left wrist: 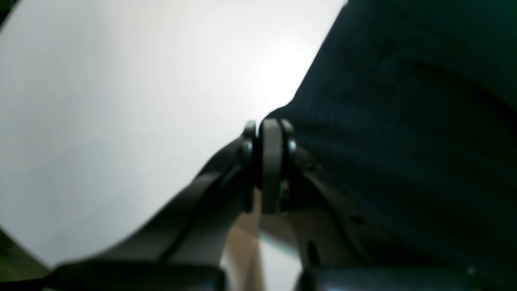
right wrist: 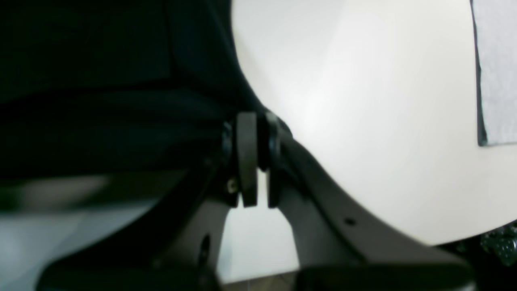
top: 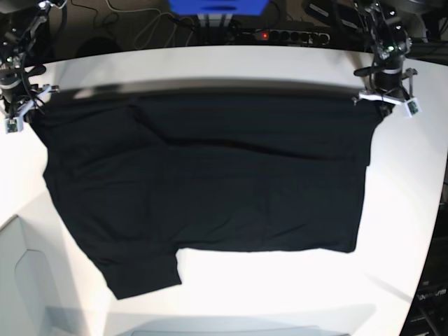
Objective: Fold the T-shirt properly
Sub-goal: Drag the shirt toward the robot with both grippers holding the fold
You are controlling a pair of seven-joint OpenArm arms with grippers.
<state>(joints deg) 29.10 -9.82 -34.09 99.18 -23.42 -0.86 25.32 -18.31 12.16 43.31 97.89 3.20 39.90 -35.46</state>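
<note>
The black T-shirt [top: 210,182] is spread wide over the white table [top: 280,294], its far edge pulled taut between the two arms; one sleeve hangs toward the near left. My left gripper [top: 376,100] pinches the far right corner. In the left wrist view that gripper [left wrist: 266,125] is shut on the T-shirt [left wrist: 404,121] at its edge. My right gripper [top: 22,112] holds the far left corner. The right wrist view shows this gripper [right wrist: 258,117] shut on the T-shirt [right wrist: 101,81]. No print or tag shows.
A power strip [top: 280,33] with a red light, cables and a blue object [top: 217,7] lie beyond the table's far edge. A pale grey panel [right wrist: 497,68] lies on the table beside the right gripper. A white panel [top: 17,280] sits at the near left corner.
</note>
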